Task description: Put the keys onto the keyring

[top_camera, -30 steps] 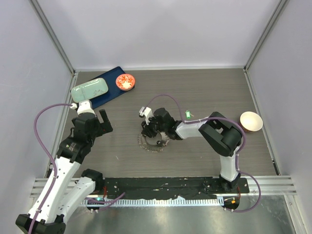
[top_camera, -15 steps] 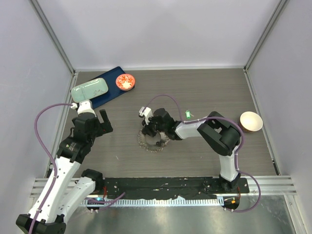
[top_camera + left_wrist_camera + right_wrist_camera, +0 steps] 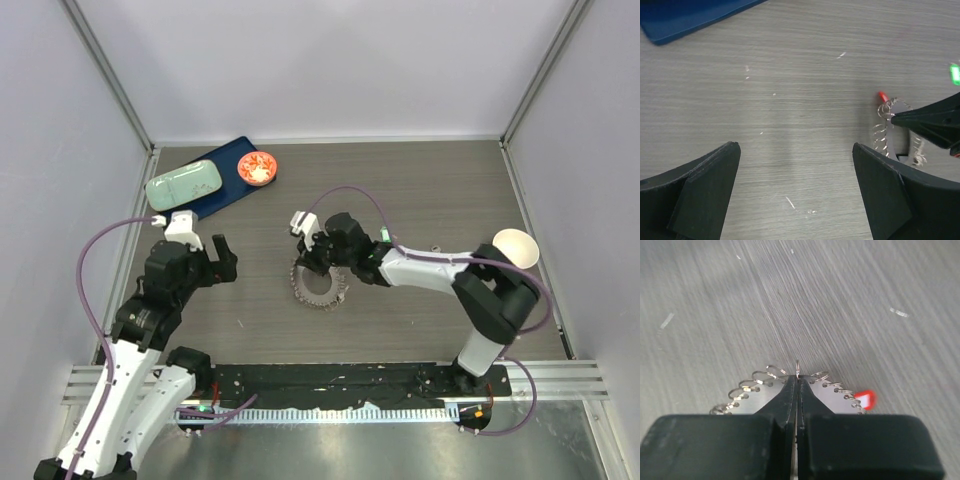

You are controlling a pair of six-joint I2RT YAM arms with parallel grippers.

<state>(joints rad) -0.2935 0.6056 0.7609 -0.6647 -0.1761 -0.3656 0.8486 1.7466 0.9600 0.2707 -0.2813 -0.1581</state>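
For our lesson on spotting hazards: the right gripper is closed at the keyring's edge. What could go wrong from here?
1. The right gripper pinches only a thin wire loop of the keyring with its very tips; it may slip free, or drag the whole ring.
2. The red tag lies close beside that grip and could get knocked away.

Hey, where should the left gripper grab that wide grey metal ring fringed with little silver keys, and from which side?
Probably the near-left rim, from above. The grey metal keyring hangs tilted with an open middle, so one finger can drop inside and pinch the band. The shut right gripper crowds its far edge; the open left gripper sits to its left.
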